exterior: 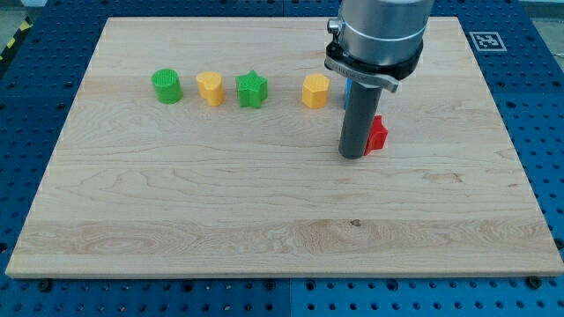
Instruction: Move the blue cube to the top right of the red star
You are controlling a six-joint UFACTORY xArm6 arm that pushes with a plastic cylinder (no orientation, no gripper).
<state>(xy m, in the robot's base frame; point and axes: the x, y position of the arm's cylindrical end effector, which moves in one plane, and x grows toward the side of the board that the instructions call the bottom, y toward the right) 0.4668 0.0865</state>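
Note:
The blue cube (346, 95) shows only as a thin blue sliver at the left edge of my rod, just right of the yellow hexagon; the rest is hidden behind the rod. The red star (378, 134) lies below and to the right of it, its left part covered by the rod. My tip (352, 156) rests on the board right against the red star's left side, below the blue cube.
A row of blocks lies across the upper board: a green cylinder (166, 86), a yellow heart (210, 88), a green star (251, 89) and a yellow hexagon (315, 91). The wooden board (264, 220) sits on a blue perforated table.

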